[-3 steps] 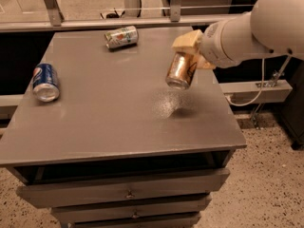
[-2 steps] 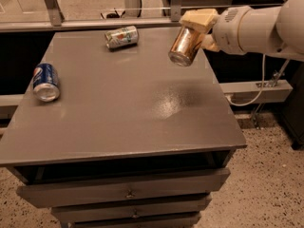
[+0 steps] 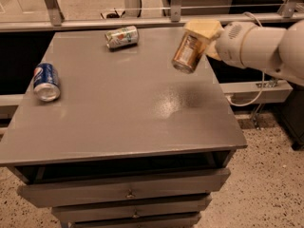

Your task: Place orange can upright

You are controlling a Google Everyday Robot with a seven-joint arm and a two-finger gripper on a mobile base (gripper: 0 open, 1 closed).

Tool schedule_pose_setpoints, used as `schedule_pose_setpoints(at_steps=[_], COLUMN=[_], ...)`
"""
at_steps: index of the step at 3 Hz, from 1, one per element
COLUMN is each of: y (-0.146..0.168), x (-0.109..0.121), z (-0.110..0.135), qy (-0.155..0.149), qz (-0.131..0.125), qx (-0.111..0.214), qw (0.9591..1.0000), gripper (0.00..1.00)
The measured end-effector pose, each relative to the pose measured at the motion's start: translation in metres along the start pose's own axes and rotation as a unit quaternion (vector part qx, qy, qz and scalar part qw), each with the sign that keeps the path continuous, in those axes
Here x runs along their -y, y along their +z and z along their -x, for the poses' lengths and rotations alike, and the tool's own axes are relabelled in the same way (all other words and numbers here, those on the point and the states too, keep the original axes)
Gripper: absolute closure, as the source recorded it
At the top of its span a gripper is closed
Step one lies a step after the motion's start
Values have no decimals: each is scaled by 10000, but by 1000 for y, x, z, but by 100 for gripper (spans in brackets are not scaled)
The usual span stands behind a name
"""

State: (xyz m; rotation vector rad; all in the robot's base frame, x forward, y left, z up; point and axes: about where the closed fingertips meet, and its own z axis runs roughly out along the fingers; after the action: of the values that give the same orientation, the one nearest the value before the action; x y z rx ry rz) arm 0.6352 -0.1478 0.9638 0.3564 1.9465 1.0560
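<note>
1. The gripper (image 3: 198, 36) hangs in the air above the far right part of the grey table (image 3: 118, 122), clamped on the orange can (image 3: 186, 54). The can is clear of the tabletop and tilted, its silver end pointing down and to the left.
2. Only the tan finger (image 3: 203, 28) on top shows properly. The can's upper end is tucked under it, and the other finger is hidden behind the can, so the exact width of the grip can't be read.
3. The white arm (image 3: 256, 44) runs off to the right of the gripper and is cut off by the frame edge.
4. There are dark markings on the orange can's bronze body, but no word can be made out.
5. Far to the left of the gripper and nearer the camera, a blue can (image 3: 46, 82) lies on its side by the table's left edge. It carries a round red, white and blue badge, and its lettering is too blurred to read.
6. Left of the gripper, at about the same depth, a white-green can (image 3: 122, 36) lies on its side. Its print is colourful but unreadable.
7. Directly below the gripper there is a shiny patch (image 3: 168, 103) on the tabletop.
8. Below the tabletop, the drawers (image 3: 128, 191) are cut off at the bottom edge.
9. Under the arm, a white cable (image 3: 247, 101) loops past the table's right side.
</note>
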Motion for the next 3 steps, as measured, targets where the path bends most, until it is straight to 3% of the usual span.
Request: schedule_pose_setpoints(at_steps=[1,2,3], y=[-18,-24,-6], x=[38,65,42], z=[12,10,-12], qy=[-363,-1205,-2321], qz=[193,379,775], qx=[436,802,858], qw=[9982,9887,9658], gripper=[100,100,100])
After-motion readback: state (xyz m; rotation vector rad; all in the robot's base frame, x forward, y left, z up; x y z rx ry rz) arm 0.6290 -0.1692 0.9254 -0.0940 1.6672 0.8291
